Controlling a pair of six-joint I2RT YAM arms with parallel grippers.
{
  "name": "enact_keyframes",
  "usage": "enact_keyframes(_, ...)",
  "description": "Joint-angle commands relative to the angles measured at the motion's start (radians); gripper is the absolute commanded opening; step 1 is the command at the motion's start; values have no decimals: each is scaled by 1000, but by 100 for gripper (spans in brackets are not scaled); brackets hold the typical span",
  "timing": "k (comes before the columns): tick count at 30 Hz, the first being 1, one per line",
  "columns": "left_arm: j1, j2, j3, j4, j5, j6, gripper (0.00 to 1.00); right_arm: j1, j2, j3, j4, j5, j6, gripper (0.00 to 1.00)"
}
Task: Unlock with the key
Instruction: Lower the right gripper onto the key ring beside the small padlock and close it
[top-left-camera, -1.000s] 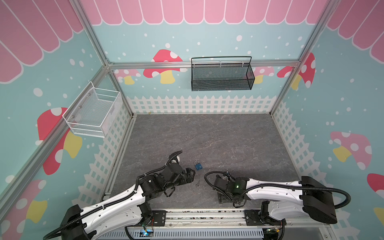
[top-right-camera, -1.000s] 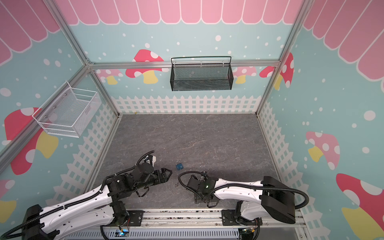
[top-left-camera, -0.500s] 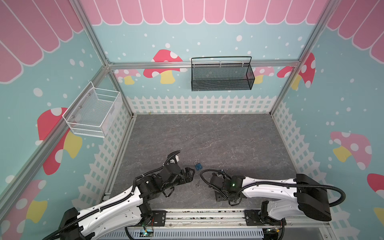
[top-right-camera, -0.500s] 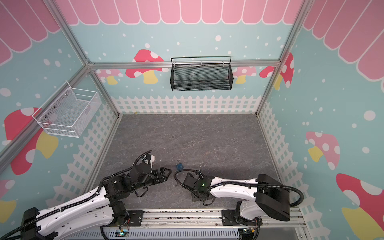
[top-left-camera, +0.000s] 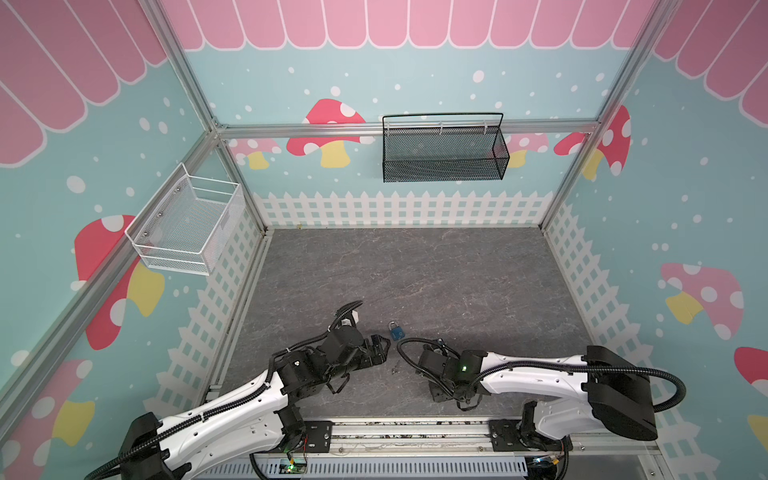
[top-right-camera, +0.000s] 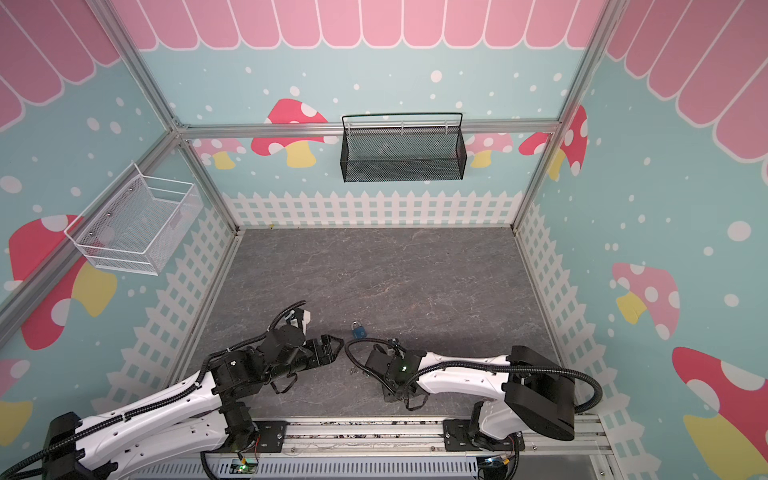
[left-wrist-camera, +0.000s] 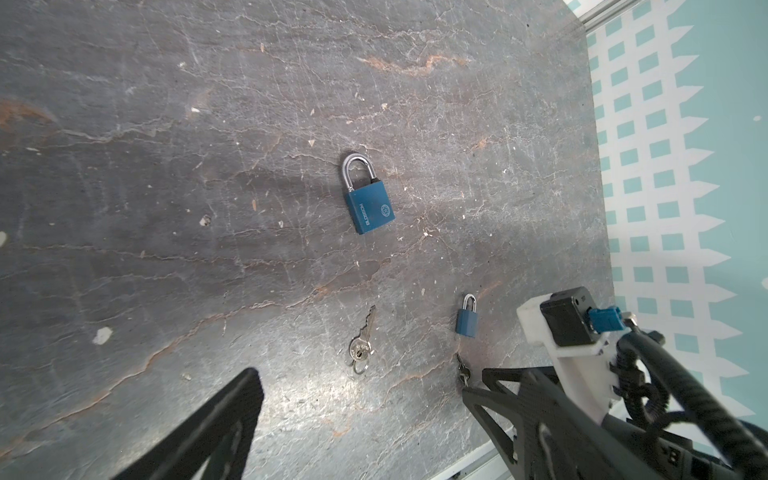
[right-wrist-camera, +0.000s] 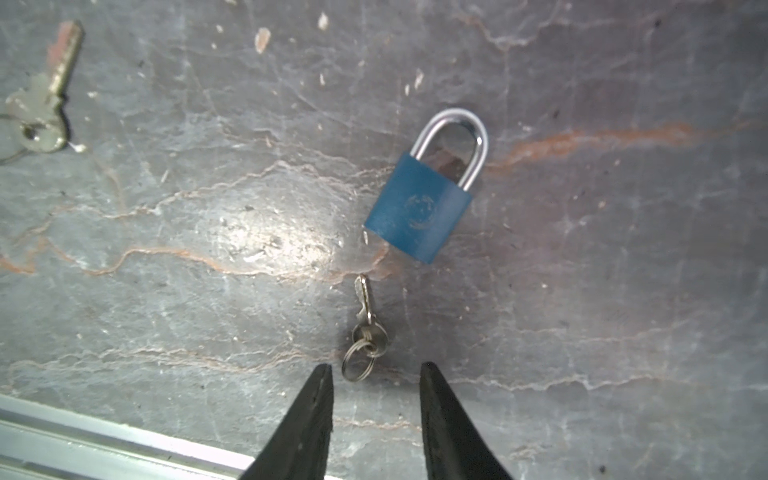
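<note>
Your right pincer has drawn its jaws in over the last second. The right wrist view now shows them part-way apart and gripping nothing, their tips straddling the ring end of the small key. That key lies flat on the tabletop, its blade pointing toward the small padlock just beyond, not touching it. I read this as the start of the pick-up: nothing is lifted and the shackle looks seated in the body, so the unlocking itself is all ahead of you. Take care to close on the bow, not the loose ring alone, or the key will likely dangle. Your left pincer stands wide open and empty, near the larger padlock. In both top views the right arm hides the small key and small padlock altogether; only the wrist views show them. The left wrist view alone takes in both padlocks and both keys, with the larger key well apart from the small one. The right wrist view leaves the larger padlock out.
</note>
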Motion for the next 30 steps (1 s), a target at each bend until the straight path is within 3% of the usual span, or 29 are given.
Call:
enact_keyframes(1, -5, 7, 21, 12, -7, -13, 96, -8, 13, 16, -4, 12, -21, 35)
enact_keyframes(30, -5, 60, 21, 68, 28, -27, 96, -27, -18, -64, 48, -18, -44, 16)
